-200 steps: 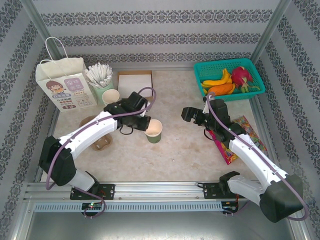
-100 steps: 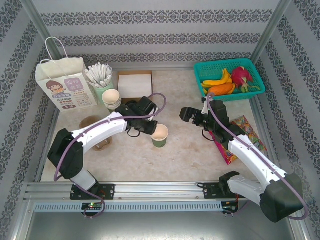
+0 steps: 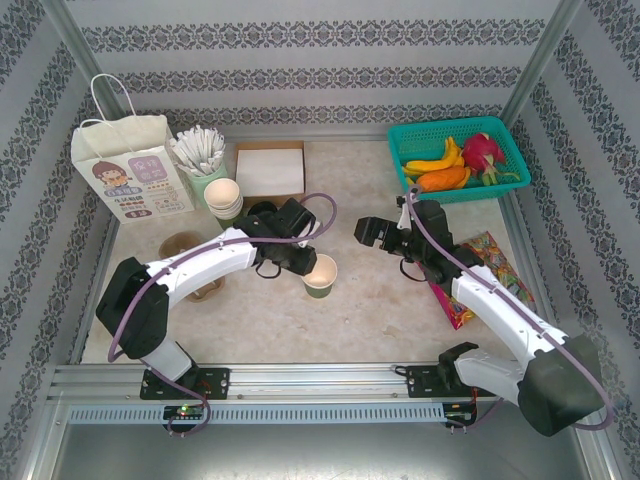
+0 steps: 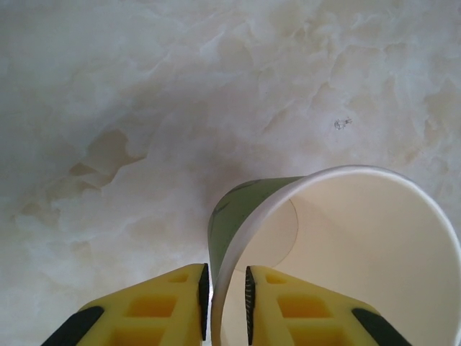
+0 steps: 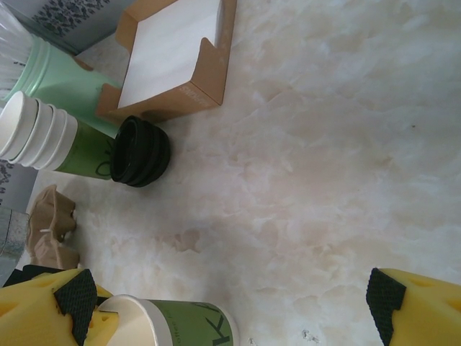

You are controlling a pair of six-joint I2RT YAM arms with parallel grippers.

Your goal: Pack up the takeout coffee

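The takeout coffee is an olive-green paper cup (image 3: pixel 320 275) standing upright near the table's middle, open-topped with no lid on it. My left gripper (image 3: pixel 304 262) straddles its back-left rim. In the left wrist view the yellow fingers (image 4: pixel 225 288) stand slightly apart, one pad outside the green wall (image 4: pixel 241 209) and one inside, with a thin gap on the inner side. My right gripper (image 3: pixel 368 232) hovers wide open just right of the cup (image 5: pixel 180 326), with nothing between its fingers (image 5: pixel 230 299). A stack of black lids (image 5: pixel 140 151) lies by the stacked cups. The paper bag (image 3: pixel 130 170) stands at the back left.
Stacked cream cups (image 3: pixel 222 197), a pale green cup of white sticks (image 3: pixel 200 160) and a napkin box (image 3: pixel 270 168) sit at the back. Brown cup carriers (image 3: pixel 185 245) lie left. A teal fruit basket (image 3: pixel 397 150) and a snack packet (image 3: pixel 480 270) are on the right.
My left arm carried the cup rightward toward the table's middle and set it down, then its jaws loosened on the rim. The right gripper edged slightly left.
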